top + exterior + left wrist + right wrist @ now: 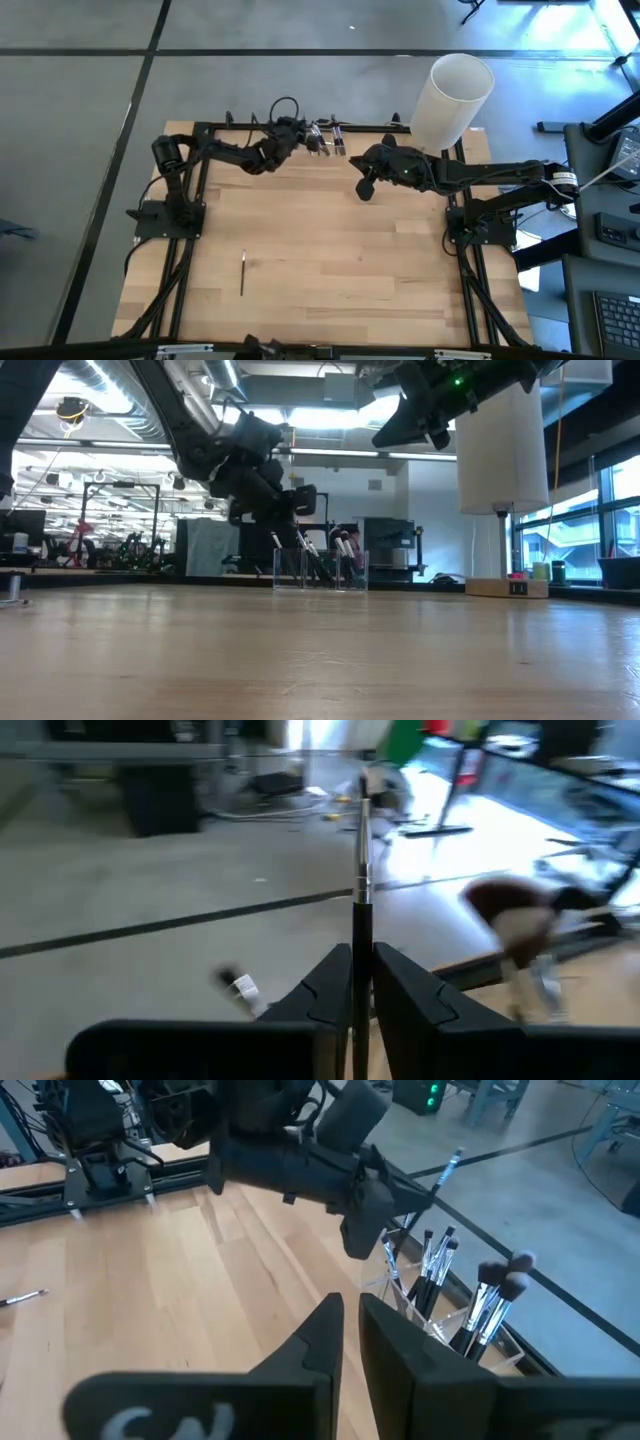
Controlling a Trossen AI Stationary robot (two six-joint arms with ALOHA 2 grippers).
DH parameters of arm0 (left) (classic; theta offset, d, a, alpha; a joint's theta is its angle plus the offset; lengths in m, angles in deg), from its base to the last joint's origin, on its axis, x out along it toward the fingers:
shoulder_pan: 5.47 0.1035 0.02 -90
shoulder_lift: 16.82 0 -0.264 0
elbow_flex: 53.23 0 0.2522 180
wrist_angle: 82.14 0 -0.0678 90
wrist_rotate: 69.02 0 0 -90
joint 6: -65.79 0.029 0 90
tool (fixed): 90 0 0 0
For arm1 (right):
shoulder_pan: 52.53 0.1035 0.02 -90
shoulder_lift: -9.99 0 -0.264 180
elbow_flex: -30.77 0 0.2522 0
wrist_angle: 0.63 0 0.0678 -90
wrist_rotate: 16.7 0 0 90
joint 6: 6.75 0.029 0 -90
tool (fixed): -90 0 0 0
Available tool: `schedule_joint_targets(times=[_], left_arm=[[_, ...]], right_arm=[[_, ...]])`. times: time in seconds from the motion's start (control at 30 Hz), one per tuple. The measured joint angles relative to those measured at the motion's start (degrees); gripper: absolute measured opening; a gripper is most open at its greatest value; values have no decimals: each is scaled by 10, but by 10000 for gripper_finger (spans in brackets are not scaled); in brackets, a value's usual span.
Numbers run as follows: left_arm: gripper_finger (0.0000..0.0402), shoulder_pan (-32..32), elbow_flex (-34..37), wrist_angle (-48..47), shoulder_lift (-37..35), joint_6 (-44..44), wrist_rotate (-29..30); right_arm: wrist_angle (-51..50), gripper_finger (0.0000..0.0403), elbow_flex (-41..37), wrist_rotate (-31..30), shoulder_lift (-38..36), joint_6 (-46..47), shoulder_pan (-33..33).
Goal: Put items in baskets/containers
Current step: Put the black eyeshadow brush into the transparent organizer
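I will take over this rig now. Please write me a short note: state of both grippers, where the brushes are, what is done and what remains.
Left gripper: shut on a brush, at the table's far edge, by the clear holder.
Right gripper: empty, fingers nearly together, raised beside the holder.
Done: several brushes stand in the holder.
Left: place the held brush, then fetch the single brush lying on the table near its front left.

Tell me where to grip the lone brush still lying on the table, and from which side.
Grip the lone brush near mid-handle, coming straight down from above with the fingers spanning its width. It lies flat and thin on the bare wooden table, nothing beside it, so probably only a top-down pinch fits. The left gripper is nearer but shut on another brush.
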Motion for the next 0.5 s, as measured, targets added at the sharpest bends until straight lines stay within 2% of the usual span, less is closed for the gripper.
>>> schedule_joint_targets(times=[0.1,0.2,0.4,0.5], left_arm=[[55,-10,0,-31,0,-12,58],[74,-15,0,-51,-1,-20,85],[121,-17,0,-75,-28,-21,78],[143,-17,0,-114,-70,23,34]], right_arm=[[-3,37,0,0,0,-4,0],[-3,37,0,0,0,-4,0],[-3,37,0,0,0,-5,0],[-3,37,0,0,0,-5,0]])
